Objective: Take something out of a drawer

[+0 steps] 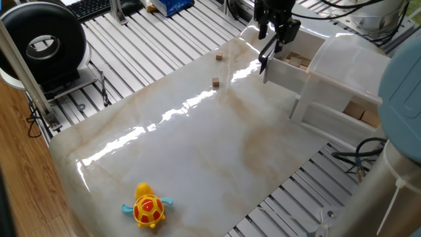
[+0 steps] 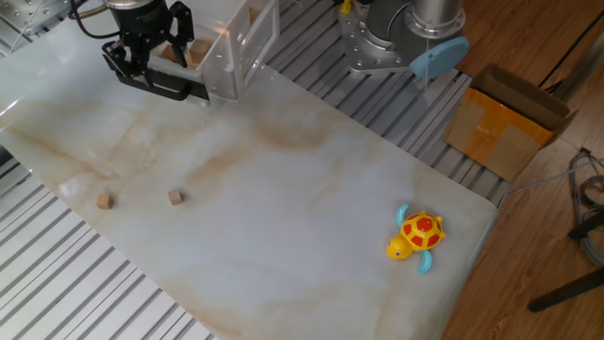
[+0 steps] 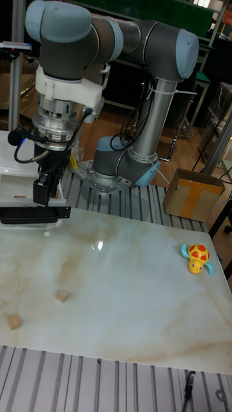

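The drawer (image 1: 287, 76) at the top of the white plastic unit is pulled partly open, and its dark handle (image 2: 162, 87) runs along the front. Pale tan wooden blocks lie inside; one block (image 1: 301, 63) (image 2: 198, 54) shows near the middle. My gripper (image 1: 268, 58) (image 2: 148, 74) (image 3: 44, 201) comes down at the drawer's front edge, and its fingers seem shut on the handle. The fingertips are partly hidden behind the front. Nothing is lifted out of the drawer.
Two tiny brown cubes (image 1: 215, 82) (image 1: 219, 56) lie on the marble top left of the unit. A yellow toy turtle (image 1: 148, 207) sits near the table's far corner. No lower drawer is pulled open. A cardboard box (image 2: 505, 118) stands beside the table.
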You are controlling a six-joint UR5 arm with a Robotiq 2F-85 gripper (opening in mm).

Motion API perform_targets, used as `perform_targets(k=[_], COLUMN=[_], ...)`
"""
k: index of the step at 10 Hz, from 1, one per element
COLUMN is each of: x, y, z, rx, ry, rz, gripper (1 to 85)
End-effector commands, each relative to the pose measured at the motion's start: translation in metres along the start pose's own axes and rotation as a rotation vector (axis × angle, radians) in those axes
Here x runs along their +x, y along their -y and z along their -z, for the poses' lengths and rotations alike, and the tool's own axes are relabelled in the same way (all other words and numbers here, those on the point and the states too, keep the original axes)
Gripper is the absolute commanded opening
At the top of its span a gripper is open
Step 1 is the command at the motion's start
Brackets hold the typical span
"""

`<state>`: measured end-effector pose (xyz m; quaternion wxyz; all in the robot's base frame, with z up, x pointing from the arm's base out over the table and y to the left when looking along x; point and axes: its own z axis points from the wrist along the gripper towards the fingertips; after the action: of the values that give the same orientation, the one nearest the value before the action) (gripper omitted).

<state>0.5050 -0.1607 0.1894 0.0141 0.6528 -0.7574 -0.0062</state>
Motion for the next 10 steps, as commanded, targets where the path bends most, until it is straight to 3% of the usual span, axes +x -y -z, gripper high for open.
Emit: perform_targets(k=[1, 4, 6, 8, 10], x=[0.013, 0.001, 0.007, -0.001, -0.003], y=[-0.009, -0.023, -0.011, 0.001, 0.002], z=[0.019, 0.026, 0.029, 0.03, 0.03], rx=[0.016, 0.001, 0.04, 0.087, 0.09], ry=[-0.042, 0.006, 0.011, 0.045, 0.052], rz=[0.005, -0.025, -0.034, -0.033, -0.047], gripper=[59.3, 58.7, 55.7, 54.0, 53.3])
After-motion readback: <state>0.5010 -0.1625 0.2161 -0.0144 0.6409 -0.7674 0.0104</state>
